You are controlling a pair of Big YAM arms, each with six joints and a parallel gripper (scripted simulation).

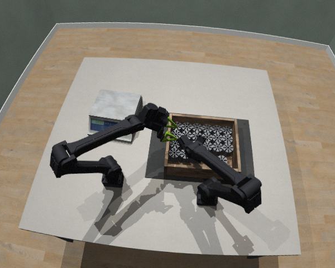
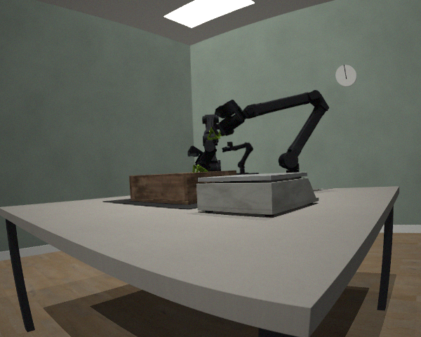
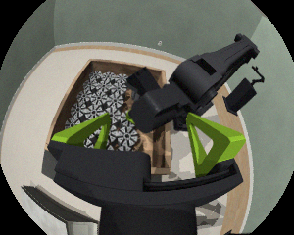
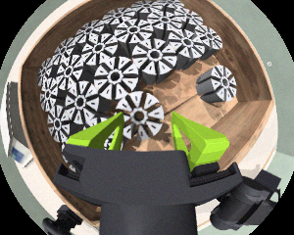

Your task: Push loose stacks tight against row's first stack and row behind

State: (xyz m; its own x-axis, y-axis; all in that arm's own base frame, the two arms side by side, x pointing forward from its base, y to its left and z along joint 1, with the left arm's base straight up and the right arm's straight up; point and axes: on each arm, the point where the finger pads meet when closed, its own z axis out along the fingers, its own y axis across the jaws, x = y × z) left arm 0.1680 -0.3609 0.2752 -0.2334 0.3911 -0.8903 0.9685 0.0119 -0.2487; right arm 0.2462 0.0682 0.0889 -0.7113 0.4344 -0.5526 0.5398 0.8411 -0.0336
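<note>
Black-and-white round stacks (image 1: 216, 147) (image 3: 99, 98) (image 4: 115, 76) stand upright in close rows in the wooden crate (image 1: 202, 116) (image 2: 160, 188) (image 4: 31, 88). One stack (image 1: 223, 158) (image 4: 224, 83) stands apart in the front row, with bare floor around it. Another stack (image 4: 138, 105) stands at the near edge of the block in the right wrist view, between and beyond my right gripper's fingertips. My right gripper (image 4: 147, 116) (image 2: 200, 168) is part-open and holds nothing; the top view hides its fingers. My left gripper (image 1: 177, 132) is wide open and empty, above the crate's left wall.
A scale (image 1: 115, 105) (image 2: 236, 196) stands left of the crate in the top view. A dark mat (image 1: 244, 129) lies under the crate. The right arm (image 1: 216, 164) reaches over the crate's front wall, its hand close to the left gripper. Bare crate floor (image 4: 178, 95) shows beside the separate stack.
</note>
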